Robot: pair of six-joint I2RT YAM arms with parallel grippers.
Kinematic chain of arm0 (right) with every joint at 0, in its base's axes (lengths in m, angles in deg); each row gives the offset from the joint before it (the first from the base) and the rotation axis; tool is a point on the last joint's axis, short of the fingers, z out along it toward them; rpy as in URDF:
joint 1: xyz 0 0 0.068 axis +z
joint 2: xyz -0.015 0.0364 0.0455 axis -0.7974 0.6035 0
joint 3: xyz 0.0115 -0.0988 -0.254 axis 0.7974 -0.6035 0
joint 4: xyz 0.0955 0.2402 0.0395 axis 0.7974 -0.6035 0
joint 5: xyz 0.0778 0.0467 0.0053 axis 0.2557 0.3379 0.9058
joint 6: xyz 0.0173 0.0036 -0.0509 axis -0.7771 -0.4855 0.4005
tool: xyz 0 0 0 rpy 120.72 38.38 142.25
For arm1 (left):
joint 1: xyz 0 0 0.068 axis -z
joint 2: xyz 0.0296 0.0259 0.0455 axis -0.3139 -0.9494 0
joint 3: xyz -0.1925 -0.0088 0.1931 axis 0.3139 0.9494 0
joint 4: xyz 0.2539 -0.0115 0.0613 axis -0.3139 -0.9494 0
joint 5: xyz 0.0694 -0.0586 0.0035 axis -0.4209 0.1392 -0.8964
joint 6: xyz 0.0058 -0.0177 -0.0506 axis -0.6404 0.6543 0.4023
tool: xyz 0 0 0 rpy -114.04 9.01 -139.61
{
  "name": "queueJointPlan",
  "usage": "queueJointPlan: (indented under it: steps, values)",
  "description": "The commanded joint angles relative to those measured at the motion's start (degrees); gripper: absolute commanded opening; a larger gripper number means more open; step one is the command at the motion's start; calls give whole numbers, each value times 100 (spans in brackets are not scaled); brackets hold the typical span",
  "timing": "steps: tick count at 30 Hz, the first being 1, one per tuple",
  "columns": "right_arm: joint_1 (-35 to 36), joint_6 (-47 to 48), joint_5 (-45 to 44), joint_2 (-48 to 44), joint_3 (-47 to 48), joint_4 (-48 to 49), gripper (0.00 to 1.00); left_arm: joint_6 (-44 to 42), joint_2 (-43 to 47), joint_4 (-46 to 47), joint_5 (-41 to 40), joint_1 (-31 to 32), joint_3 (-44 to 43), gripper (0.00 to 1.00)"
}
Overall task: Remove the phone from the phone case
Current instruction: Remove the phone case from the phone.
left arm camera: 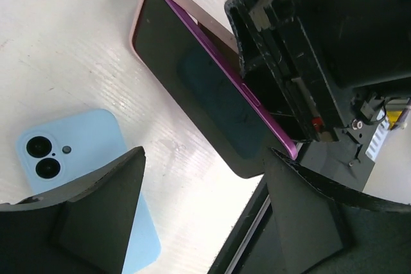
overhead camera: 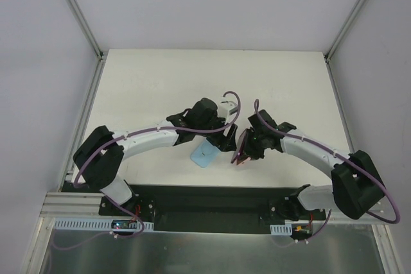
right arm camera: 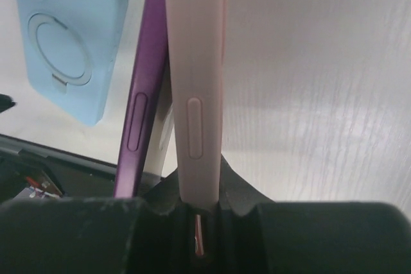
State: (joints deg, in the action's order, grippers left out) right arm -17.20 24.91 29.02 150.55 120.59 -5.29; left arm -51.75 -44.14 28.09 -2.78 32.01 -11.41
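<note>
– Right gripper (right arm camera: 196, 213): clamped on one end of the pink case (right arm camera: 196, 62), which it holds on edge over the table (overhead camera: 160, 81), near the front. Do we log the phone as out?
– Not yet. The purple phone (right arm camera: 142, 94) stands clear of the case along one long side, and the right wrist view shows a wedge of gap between them. Away from the jaws the two converge. We can't tell whether that end is seated in the case.
– Left gripper (left arm camera: 204, 155)?
– Spread wide, nothing in it. In its own wrist view the fingers stand either side of the phone's dark screen, close but not touching, as far as we can make out.
– Step in hand?
– We judge it mid-extraction: one edge is free of the shell, but the phone is not yet out.
– Next move?
– We'd want the left fingers to close on the phone alone, across its purple rim and clear of the pink lip. Then they draw it away while the right holds firm. Catch both and nothing separates. If the phone pops loose ungripped, it drops.
– The blue case (overhead camera: 204, 155), flat on the table just beside?
– Not part of this pull, we think. Keep clear of it.
</note>
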Motion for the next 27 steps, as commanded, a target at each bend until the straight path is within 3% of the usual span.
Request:
queueJointPlan:
  steps: [1,10,19,24,27]
  values:
    - [0,-70,428,-225,539,-497,1,-541,414,186,-255,304,168,74]
    - [-96,-167,507,13,1023,-885,1,-454,1231,766,-484,428,932,75]
    - [-140,-290,595,189,1339,-981,1,-357,1284,916,-510,647,977,75]
    - [-184,-378,727,233,1453,-1043,1,-506,1276,767,-1133,805,819,76]
    - [-184,-448,745,198,1497,-1060,1,-621,1118,495,-1853,849,599,69]
